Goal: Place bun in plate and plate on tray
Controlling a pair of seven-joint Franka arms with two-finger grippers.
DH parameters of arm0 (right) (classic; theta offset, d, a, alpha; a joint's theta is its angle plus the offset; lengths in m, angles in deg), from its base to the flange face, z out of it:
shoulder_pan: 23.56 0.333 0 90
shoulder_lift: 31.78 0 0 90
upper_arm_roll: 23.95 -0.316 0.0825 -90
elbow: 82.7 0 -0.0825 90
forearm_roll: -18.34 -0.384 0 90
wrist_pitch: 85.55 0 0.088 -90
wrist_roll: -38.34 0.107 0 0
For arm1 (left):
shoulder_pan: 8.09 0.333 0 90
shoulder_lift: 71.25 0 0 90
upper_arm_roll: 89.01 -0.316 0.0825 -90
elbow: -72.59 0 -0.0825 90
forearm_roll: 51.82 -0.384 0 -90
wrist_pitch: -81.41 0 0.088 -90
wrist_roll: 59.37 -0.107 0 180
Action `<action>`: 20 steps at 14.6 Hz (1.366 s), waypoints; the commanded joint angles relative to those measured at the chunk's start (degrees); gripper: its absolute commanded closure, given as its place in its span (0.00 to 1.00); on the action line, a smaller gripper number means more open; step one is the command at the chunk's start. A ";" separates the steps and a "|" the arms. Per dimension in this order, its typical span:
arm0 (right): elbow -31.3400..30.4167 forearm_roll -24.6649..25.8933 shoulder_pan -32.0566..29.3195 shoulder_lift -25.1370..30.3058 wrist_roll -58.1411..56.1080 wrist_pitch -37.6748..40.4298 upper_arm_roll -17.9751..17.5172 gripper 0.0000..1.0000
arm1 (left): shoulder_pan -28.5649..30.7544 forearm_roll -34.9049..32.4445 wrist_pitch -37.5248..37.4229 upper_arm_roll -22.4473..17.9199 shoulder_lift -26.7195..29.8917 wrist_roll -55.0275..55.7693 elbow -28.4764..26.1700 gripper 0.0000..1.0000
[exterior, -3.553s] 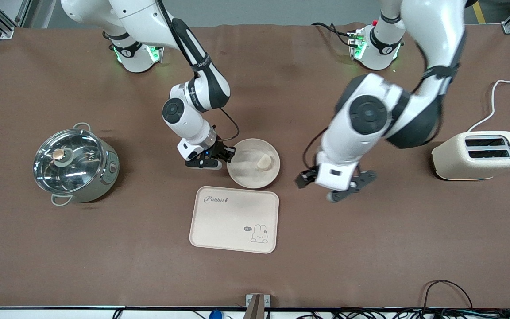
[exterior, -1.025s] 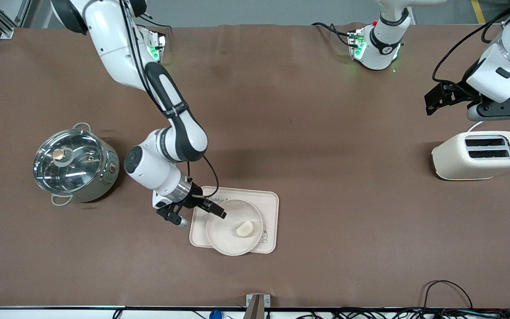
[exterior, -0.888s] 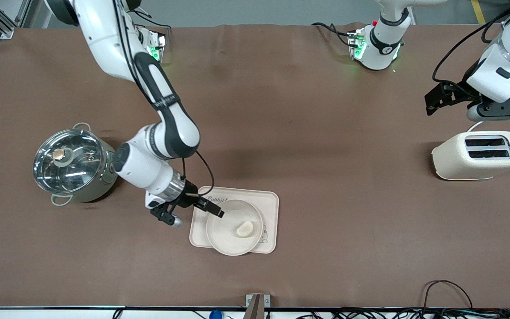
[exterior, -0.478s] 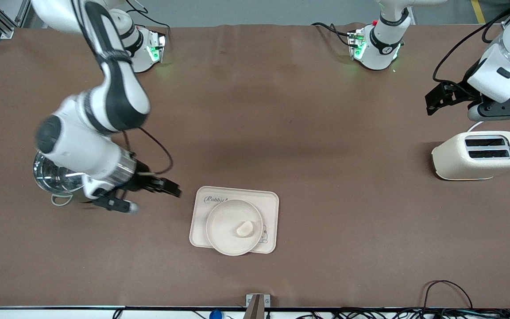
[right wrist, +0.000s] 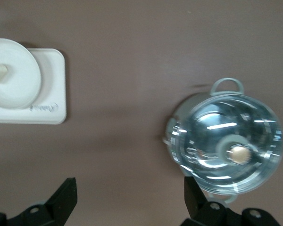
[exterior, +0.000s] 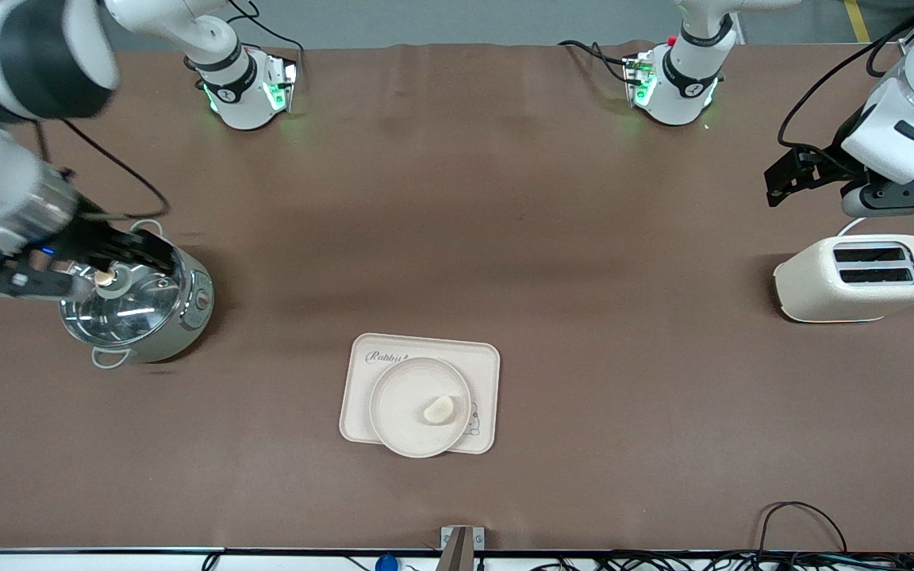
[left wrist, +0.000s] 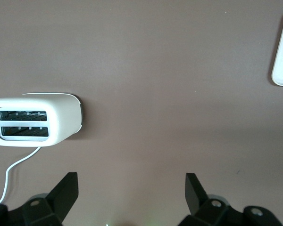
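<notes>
Step in hand: both placements appear complete; the bun (exterior: pixel 439 409) lies in the plate (exterior: pixel 393 396), and the plate rests on the tray (exterior: pixel 481 361). No claw touches any of them.

Next move: judged from this layout, nothing further needs carrying; what remains is for both arms to stay clear of the tray so the stack is not disturbed.

Bun: small, pale cream, half-moon shaped, smooth; it sits off-centre in the plate, toward the left arm's end of the surface.

Plate: round, shallow, cream-beige with a raised rim, plain; it covers the part of the tray nearer the front camera, its rim slightly overhanging that edge.

Tray: cream-beige rectangle with rounded corners; the "Rabbit" script shows above the plate, the printed rabbit is mostly hidden by it. It lies on the brown surface (exterior: pixel 584 262), midway between the two ends.

Right claw (exterior: pixel 68 270): spread wide, empty, raised over the lidded steel pot (exterior: pixel 140 305) at the right arm's end.

Left claw (exterior: pixel 838 182): spread wide, empty, waiting over the surface just beside the cream toaster (exterior: pixel 858 277) at the left arm's end.
</notes>
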State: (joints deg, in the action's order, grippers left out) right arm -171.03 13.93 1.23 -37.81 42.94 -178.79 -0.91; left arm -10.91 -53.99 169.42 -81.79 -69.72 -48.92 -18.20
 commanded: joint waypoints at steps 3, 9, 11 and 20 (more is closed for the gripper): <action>3.78 1.85 -26.07 3.03 -7.15 8.67 -18.96 0.00 | 0.01 1.02 -0.12 -0.36 0.49 -0.96 0.96 0.00; 3.78 6.34 -26.38 9.46 -6.97 15.11 -19.26 0.00 | 0.19 1.02 -0.64 -0.45 0.32 -1.92 0.88 0.00; 3.17 6.25 -24.54 9.29 -6.53 14.49 -19.00 0.00 | 0.19 1.02 -1.17 -0.36 0.49 -2.01 1.05 0.00; 2.99 6.08 -23.83 8.41 -6.44 10.01 -19.44 0.00 | 1.49 2.68 -1.44 -0.45 0.93 -6.65 1.67 0.00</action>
State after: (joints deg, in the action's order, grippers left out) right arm -167.11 18.71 -22.86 -29.62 35.79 -167.17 -20.07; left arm -10.70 -53.44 169.27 -81.86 -69.62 -52.31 -17.40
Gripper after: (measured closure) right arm 0.000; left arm 0.000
